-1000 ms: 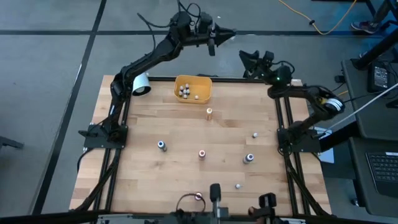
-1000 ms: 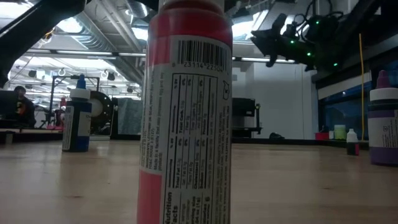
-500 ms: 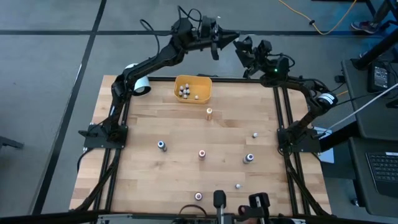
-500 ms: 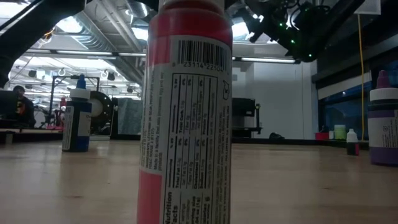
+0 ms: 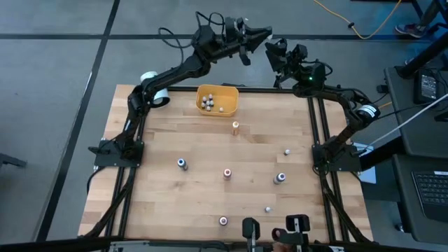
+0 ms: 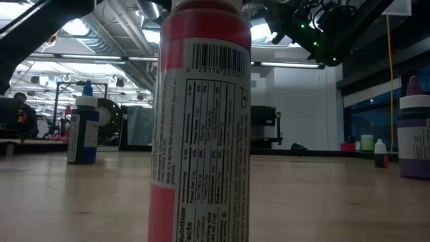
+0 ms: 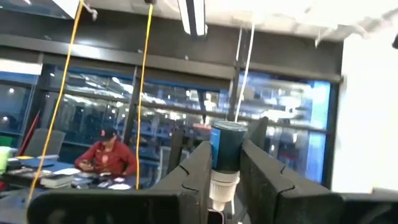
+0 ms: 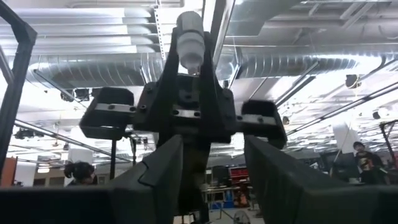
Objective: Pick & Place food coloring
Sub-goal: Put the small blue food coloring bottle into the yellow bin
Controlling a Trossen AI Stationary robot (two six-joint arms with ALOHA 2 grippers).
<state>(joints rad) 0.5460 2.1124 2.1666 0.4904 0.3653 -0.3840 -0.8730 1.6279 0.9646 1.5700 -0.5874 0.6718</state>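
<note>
Food coloring bottle (image 7: 225, 158) clamped in left gripper (image 7: 225, 177), facing open right gripper (image 5: 271, 50).

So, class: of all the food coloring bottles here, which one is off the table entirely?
The blue-bodied bottle pinched in the left claw, held up beyond the table's far edge. The other bottles stand on the table or lie in the yellow bin.

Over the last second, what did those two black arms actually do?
The right gripper swung up and in toward the left gripper beyond the table's far edge. The left gripper edged nearer, holding a small blue-bodied dropper bottle. The yellow-orange plastic bin and the bottles standing on the wooden table stayed put.
</note>
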